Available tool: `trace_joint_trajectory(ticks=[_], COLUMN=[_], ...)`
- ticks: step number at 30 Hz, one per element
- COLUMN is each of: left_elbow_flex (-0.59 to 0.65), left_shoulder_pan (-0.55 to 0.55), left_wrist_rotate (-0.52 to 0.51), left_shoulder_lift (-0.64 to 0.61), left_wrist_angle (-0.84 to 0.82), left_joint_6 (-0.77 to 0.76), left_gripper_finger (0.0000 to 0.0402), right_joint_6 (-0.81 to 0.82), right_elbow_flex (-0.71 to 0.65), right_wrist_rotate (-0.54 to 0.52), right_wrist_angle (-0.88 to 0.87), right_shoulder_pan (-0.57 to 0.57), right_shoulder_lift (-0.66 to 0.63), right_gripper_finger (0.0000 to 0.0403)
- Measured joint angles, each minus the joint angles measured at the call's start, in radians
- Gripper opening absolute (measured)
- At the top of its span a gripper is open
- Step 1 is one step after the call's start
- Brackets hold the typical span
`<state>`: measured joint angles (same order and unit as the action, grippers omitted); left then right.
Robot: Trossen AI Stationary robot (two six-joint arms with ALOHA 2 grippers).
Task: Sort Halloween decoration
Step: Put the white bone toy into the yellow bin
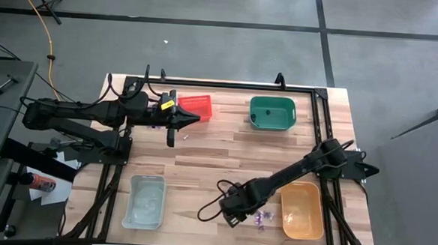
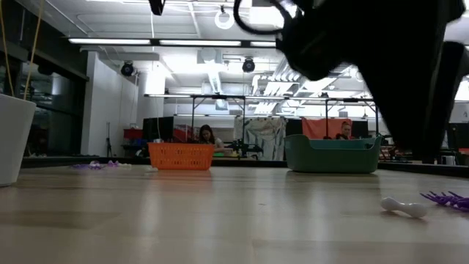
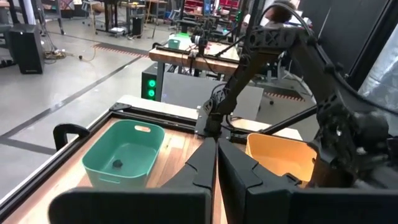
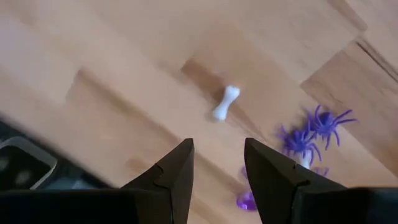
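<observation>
**Right claw open above bone and purple spiders**

The right claw (image 4: 217, 177) hangs low over the counter (image 1: 225, 156) near its front edge, fingers parted with a clear gap between them and nothing held. Just ahead of the gap lies a small white bone (image 4: 226, 102), flat on the wood. Its long axis runs slightly slanted to the line of the fingers, one knobbed end pointing away from the claw and the other back toward it. Beside the bone, off toward one finger, sits a cluster of purple spiders (image 4: 314, 130), legs splayed outward in all directions; two bodies are plain, and more purple bits (image 4: 247, 200) lie closer in, partly hidden by that finger. In the high view the same purple trinkets (image 1: 262, 217) lie between the claw and the orange bin (image 1: 302, 210), just beside the bin's wall.

The left claw (image 1: 197, 118) is closed with its fingers pressed together, holding nothing visible, and hovers at the far side beside the red bin (image 1: 197, 104). Ahead of it stands the green bin (image 3: 124, 152), with one small dark thing (image 3: 116, 164) lying on its floor. A clear bin (image 1: 145, 201) sits well apart from both claws.
</observation>
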<state>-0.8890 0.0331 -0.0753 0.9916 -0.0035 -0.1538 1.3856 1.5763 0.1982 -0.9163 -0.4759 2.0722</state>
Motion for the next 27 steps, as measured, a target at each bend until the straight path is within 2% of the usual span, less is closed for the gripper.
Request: trace_joint_trajectory(ticks=[8, 13, 24, 27], left_elbow_flex=[0.000, 0.000, 0.000, 0.000], left_shoulder_pan=[0.000, 0.000, 0.000, 0.000], left_wrist_rotate=[0.000, 0.000, 0.000, 0.000], left_shoulder_lift=[0.000, 0.000, 0.000, 0.000], left_wrist_angle=[0.000, -0.001, -0.001, 0.000], left_joint_6=[0.013, 0.017, 0.017, 0.017], left_gripper_finger=[0.0005, 0.0005, 0.0005, 0.0005], right_joint_6=[0.090, 0.126, 0.108, 0.078], right_elbow_flex=[-0.001, -0.001, 0.000, 0.000], right_wrist_rotate=[-0.048, -0.039, -0.042, -0.064], right_wrist_angle=[0.018, 0.023, 0.023, 0.017], right_shoulder_pan=[0.005, 0.005, 0.005, 0.003], right_shoulder_lift=[0.035, 0.058, 0.090, 0.091], right_gripper_finger=[0.0138, 0.0138, 0.0137, 0.0124])
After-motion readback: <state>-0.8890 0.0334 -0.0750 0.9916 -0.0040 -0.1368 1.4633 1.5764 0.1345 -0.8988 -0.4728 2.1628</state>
